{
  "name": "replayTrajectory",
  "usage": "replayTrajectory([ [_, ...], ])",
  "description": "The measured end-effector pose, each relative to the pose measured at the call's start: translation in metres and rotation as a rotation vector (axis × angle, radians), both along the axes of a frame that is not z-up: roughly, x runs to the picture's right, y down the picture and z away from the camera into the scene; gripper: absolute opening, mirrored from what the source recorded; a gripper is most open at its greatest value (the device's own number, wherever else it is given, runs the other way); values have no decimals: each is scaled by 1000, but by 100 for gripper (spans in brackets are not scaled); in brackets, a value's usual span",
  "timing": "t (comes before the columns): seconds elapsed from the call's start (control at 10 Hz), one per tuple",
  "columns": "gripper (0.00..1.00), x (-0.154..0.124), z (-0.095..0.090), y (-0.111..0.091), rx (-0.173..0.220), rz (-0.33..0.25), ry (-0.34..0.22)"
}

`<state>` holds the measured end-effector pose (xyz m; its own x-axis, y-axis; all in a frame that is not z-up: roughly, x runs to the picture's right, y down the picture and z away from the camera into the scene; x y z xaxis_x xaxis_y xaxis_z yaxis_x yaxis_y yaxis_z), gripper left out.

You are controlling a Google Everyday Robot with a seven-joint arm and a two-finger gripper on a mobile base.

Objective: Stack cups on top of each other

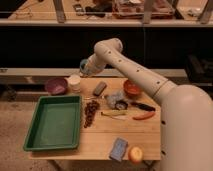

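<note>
1. We see a wooden table point(100, 135) that carries a green tray point(54, 122), a purple bowl point(56, 85), a cream-white cup point(74, 82) and an orange bowl point(132, 88).
2. The gripper point(85, 67) hangs above the table's back edge, near the cream-white cup.

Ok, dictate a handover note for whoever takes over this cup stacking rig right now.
Gripper: raised over the back left of the table, just up and right of the cream-white cup, fingers apparently shut on the light blue cup.
Cream-white cup: upright on the table, beside the purple bowl.
Done: light blue cup is in hand, off the table.
Left: bring it over the cream-white cup, lower it on, release.
</note>
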<state>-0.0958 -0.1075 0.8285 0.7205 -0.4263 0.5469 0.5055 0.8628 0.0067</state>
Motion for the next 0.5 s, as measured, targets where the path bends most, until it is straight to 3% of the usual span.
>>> replayTrajectory([
  [0.5, 0, -20, 4, -7, -15, -32, -63],
])
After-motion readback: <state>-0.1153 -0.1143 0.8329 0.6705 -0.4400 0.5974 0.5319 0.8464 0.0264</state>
